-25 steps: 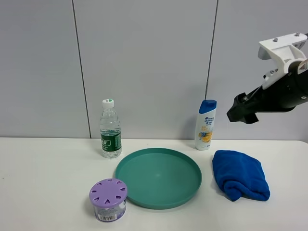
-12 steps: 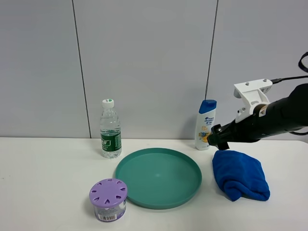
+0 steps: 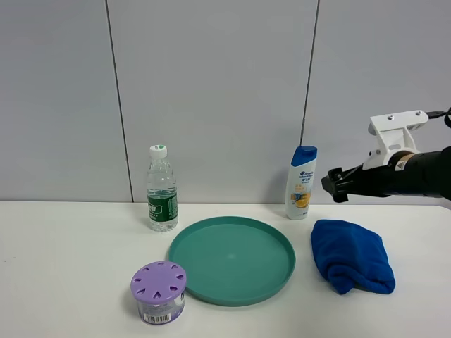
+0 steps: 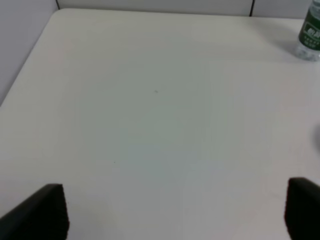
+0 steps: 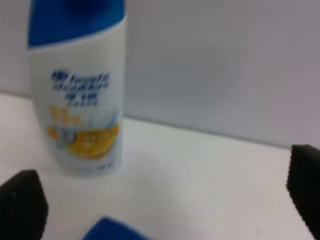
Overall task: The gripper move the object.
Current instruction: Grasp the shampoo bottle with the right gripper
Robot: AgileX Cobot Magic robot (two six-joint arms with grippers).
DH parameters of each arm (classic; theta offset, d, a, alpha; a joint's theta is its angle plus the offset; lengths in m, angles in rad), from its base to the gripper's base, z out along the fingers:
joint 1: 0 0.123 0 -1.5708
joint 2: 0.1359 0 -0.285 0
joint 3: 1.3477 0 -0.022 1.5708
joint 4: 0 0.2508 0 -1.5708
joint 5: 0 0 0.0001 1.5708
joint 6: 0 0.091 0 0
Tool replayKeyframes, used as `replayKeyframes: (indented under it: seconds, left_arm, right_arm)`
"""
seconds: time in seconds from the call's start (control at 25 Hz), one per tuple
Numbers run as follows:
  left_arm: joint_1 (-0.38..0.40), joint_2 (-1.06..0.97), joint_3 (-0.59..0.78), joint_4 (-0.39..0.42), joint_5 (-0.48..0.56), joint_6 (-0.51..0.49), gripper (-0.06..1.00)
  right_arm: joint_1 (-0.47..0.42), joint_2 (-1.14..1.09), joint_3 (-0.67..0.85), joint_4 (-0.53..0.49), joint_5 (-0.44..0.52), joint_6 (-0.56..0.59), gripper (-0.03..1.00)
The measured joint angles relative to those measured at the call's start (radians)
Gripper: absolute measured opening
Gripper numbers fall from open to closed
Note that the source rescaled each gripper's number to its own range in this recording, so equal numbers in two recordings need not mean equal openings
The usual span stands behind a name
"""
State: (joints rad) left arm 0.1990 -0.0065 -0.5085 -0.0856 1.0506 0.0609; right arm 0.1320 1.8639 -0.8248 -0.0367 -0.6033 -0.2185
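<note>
The white shampoo bottle [image 3: 301, 183] with a blue cap and orange-yellow label stands upright at the back of the table, right of the green plate. It fills the left part of the right wrist view [image 5: 80, 95], a little blurred. My right gripper [image 3: 332, 184] hangs in the air just right of the bottle at about label height, pointing at it without touching. In the right wrist view this gripper [image 5: 165, 200] is open and empty, and the bottle stands ahead, off to one side. My left gripper [image 4: 175, 210] is open and empty over bare table; it does not show in the exterior view.
A green plate [image 3: 231, 259] lies mid-table. A blue folded towel [image 3: 351, 255] lies under my right arm, right of the plate. A clear water bottle [image 3: 161, 190] stands at the back left. A purple-lidded jar [image 3: 158, 291] stands at the front left. A grey wall runs behind.
My right gripper came down from high on the right towards the shampoo bottle, then drew back slightly right and up. The bottle has not moved.
</note>
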Motion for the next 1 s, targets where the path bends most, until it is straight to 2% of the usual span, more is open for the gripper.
replayKeyframes:
  seconds: [0.2, 0.32, 0.44, 0.6, 1.0]
  left_arm:
    - [0.000, 0.000, 0.000, 0.000, 0.000, 0.000, 1.00]
    - [0.000, 0.000, 0.000, 0.000, 0.000, 0.000, 1.00]
    - [0.000, 0.000, 0.000, 0.000, 0.000, 0.000, 1.00]
    - [0.000, 0.000, 0.000, 0.000, 0.000, 0.000, 1.00]
    - [0.000, 0.000, 0.000, 0.000, 0.000, 0.000, 1.00]
  right_arm:
    - [-0.003, 0.080, -0.001, -0.012, -0.166, 0.000, 1.00]
    - [-0.003, 0.145, -0.001, -0.033, -0.326, 0.000, 1.00]
    - [-0.003, 0.178, -0.006, -0.073, -0.428, 0.000, 1.00]
    - [-0.003, 0.219, -0.063, -0.117, -0.441, 0.000, 1.00]
    - [0.009, 0.316, -0.188, -0.132, -0.403, 0.022, 1.00]
